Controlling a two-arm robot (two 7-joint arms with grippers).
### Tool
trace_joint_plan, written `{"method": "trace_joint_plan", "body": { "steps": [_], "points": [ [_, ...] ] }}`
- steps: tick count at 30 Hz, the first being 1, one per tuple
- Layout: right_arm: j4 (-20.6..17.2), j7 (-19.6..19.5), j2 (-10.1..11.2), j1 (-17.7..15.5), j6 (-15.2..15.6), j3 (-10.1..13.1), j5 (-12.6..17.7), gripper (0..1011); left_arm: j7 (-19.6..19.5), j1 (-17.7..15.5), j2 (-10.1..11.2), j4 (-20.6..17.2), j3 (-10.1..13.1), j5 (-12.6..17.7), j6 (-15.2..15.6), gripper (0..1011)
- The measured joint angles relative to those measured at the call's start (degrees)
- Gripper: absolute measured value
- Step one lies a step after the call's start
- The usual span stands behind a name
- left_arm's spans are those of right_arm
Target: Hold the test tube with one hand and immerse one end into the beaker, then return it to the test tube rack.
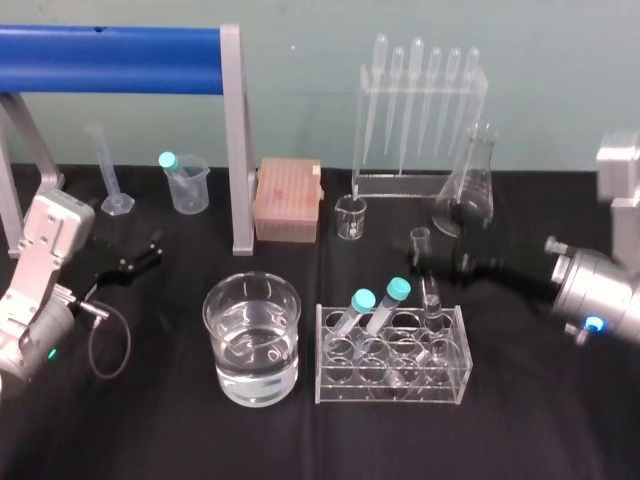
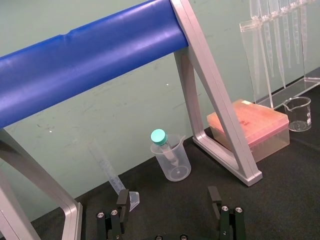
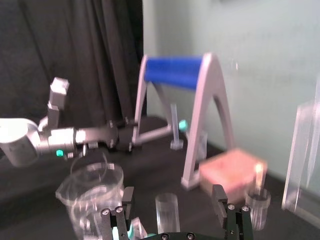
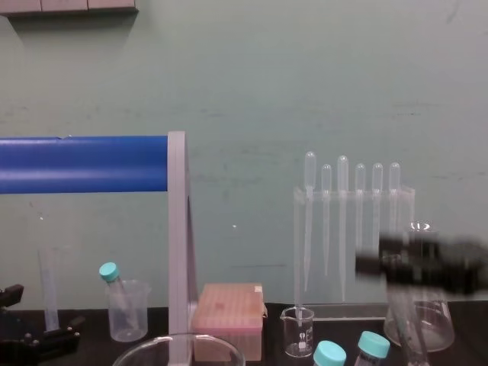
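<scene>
Beneath green wall (image 1: 300, 80), black tabletop cloth (image 1: 150, 430); right gripper (image 3: 172, 192) spread near rack (image 1: 440, 385).

Chest view: your right gripper (image 4: 374, 263) is just a blurred smear. Test tube (image 1: 431, 297), at the rack's (image 1: 325, 380) back-right corner, is faint glass on glass, and its btm end can't be made out. Beaker (image 4: 179, 347) is cut by the btm edge, left gripper (image 4: 34, 324) by the left edge.
</scene>
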Motion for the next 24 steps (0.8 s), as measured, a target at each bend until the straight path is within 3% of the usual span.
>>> {"method": "trace_joint_plan", "body": {
  "steps": [8, 11, 17, 24],
  "points": [
    [-6.35, -3.38, 0.57, -0.51, -6.27, 5.32, -0.04, 1000, 0.0, 0.0, 0.0, 0.0, 0.0, 0.0, -0.01, 1000],
    [-8.52, -7.58, 0.94, -2.06, -7.09, 7.9, -1.27, 1002, 0.0, 0.0, 0.0, 0.0, 0.0, 0.0, 0.0, 1000],
    [-11.23, -20.02, 1.52, -6.87, -3.24, 11.76, -5.44, 1000, 0.0, 0.0, 0.0, 0.0, 0.0, 0.01, 0.0, 1000],
    [-9.11, -27.4, -0.09, -11.1, 2.89, 13.51, -5.85, 1000, 0.0, 0.0, 0.0, 0.0, 0.0, 0.01, -0.01, 1000]
  ]
}}
